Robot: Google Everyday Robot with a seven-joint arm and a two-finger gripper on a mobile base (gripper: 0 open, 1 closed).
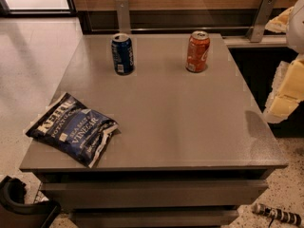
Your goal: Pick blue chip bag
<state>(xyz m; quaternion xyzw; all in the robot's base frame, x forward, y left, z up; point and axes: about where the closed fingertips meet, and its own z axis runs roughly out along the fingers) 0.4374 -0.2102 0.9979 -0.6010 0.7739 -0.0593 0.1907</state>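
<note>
The blue chip bag (72, 128) lies flat at the front left corner of the grey table (180, 118). It is dark navy with white edges and white lettering, and one corner hangs slightly over the left edge. My gripper (289, 82), white and pale yellow, is at the far right of the view, beside the table's right edge and partly cut off. It is far from the bag and holds nothing that I can see.
A blue soda can (122, 54) stands upright at the back left of the table. An orange soda can (197, 51) stands at the back right. A wall with metal brackets (123, 13) runs behind. A dark object (19, 203) sits on the floor at the front left.
</note>
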